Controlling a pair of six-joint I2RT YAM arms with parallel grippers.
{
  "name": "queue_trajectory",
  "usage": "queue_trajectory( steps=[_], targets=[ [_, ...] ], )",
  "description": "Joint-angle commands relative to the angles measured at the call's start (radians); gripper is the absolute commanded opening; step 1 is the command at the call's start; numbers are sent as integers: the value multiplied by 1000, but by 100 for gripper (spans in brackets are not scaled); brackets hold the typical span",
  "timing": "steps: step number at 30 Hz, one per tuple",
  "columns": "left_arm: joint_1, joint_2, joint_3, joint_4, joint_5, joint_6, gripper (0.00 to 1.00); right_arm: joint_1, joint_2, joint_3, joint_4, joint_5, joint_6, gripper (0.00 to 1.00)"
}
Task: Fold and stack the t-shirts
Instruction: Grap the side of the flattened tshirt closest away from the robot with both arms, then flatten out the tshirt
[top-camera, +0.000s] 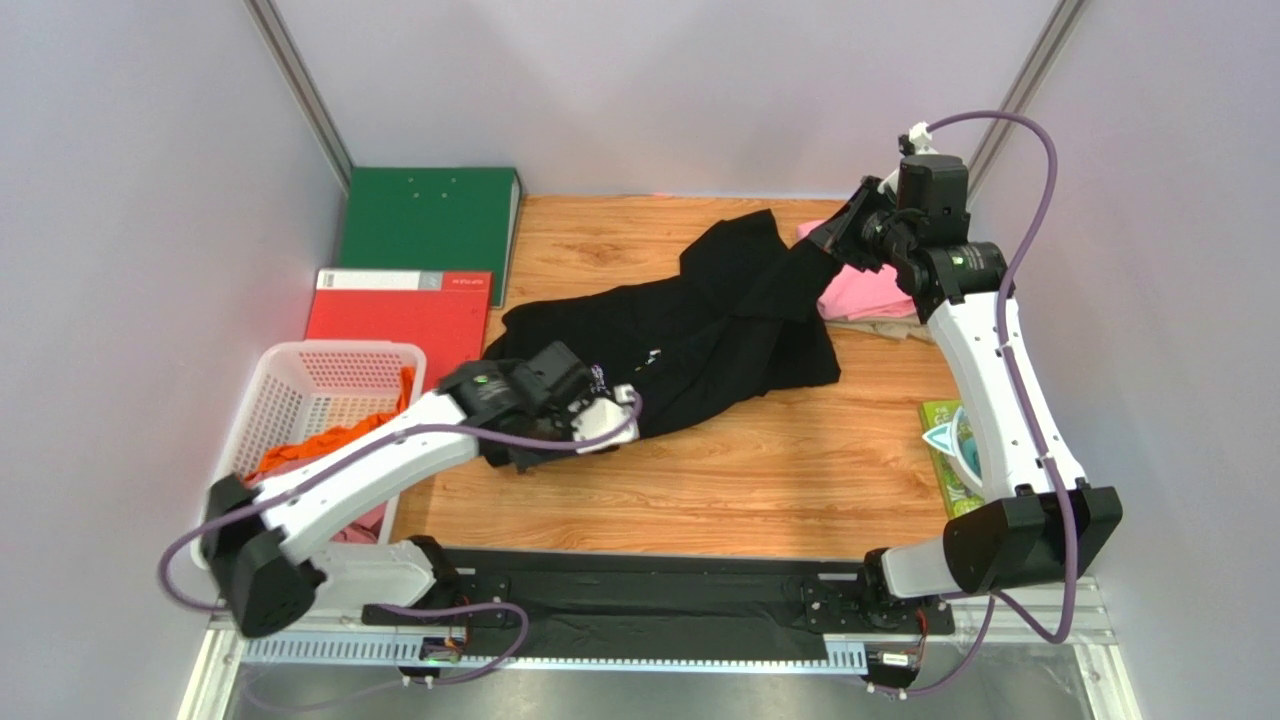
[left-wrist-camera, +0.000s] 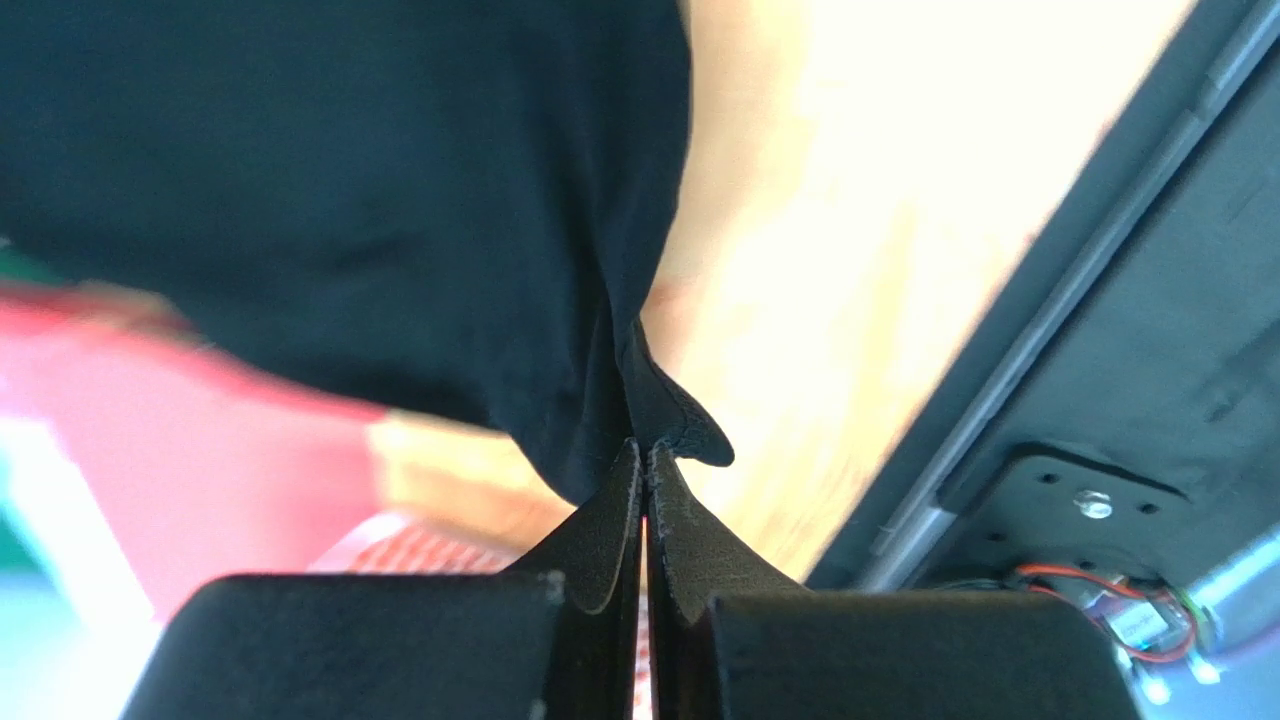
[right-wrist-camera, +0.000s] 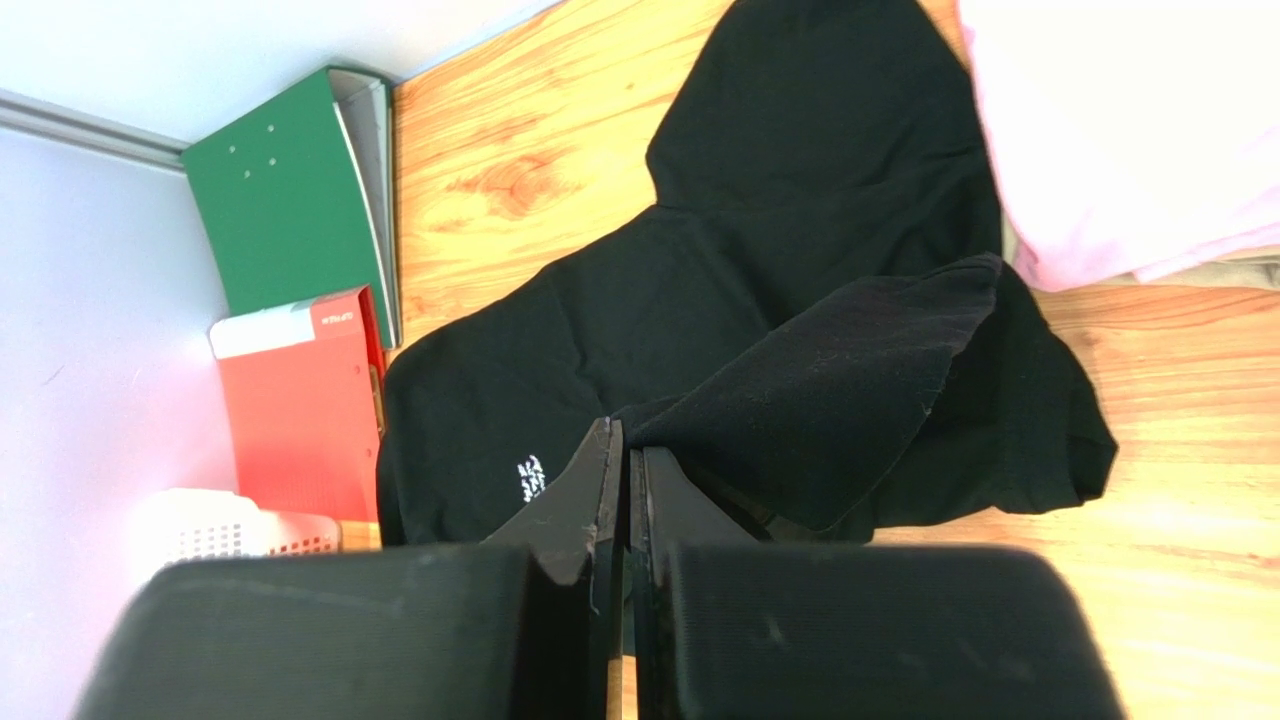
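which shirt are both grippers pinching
The black t-shirt, pinched by the left gripper and right gripper; the pink one lies untouched.

The left arm (top-camera: 361, 465) reaches low from its base to the near edge of the black shirt (top-camera: 706, 323). The left gripper (left-wrist-camera: 646, 455) has its fingers (left-wrist-camera: 609, 518) pressed together on a fold of it. The right arm (top-camera: 999, 375) stands tall at the shirt's far right side, and the right gripper (right-wrist-camera: 621, 446) pinches the raised edge of the shirt.

I can't read the white script (right-wrist-camera: 529, 480) on the black shirt (right-wrist-camera: 781, 300); left wrist view blurs the red binder (left-wrist-camera: 181, 435); the pink shirt (right-wrist-camera: 1142, 135) is cut off.
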Motion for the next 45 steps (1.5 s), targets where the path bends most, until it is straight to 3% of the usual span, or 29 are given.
queue_trajectory(
  steps=[1, 3, 9, 15, 19, 22, 25, 28, 31, 38, 45],
  targets=[
    [132, -212, 118, -102, -90, 40, 0, -29, -6, 14, 14, 19, -20, 0],
    [224, -262, 120, -108, -80, 52, 0, -36, -7, 24, 11, 17, -16, 0],
    [304, -396, 100, -78, -112, 40, 0, -56, -35, 57, -24, 31, -20, 0],
    [322, -451, 144, -50, -136, 67, 0, -56, -168, 92, -104, 42, -27, 0],
    [322, -506, 207, -85, -152, 90, 0, -56, -320, 118, -257, 77, -38, 0],
    [322, -574, 233, -14, -211, 145, 0, -56, -400, 161, -348, 141, -67, 0],
    [323, -641, 173, 91, -300, 214, 0, -56, -392, 322, -443, 217, -92, 0],
    [322, -663, 162, 120, -346, 190, 0, -55, -371, 445, -486, 212, -73, 0],
    [337, -695, 123, 148, -405, 213, 0, -55, -372, 453, -486, 211, -63, 0],
    [345, -743, 37, -12, -301, 145, 2, -55, -375, 379, -468, 197, -53, 0],
    [345, -686, 81, 117, -391, 246, 2, -56, -368, 379, -438, 212, -49, 0]
  ],
)
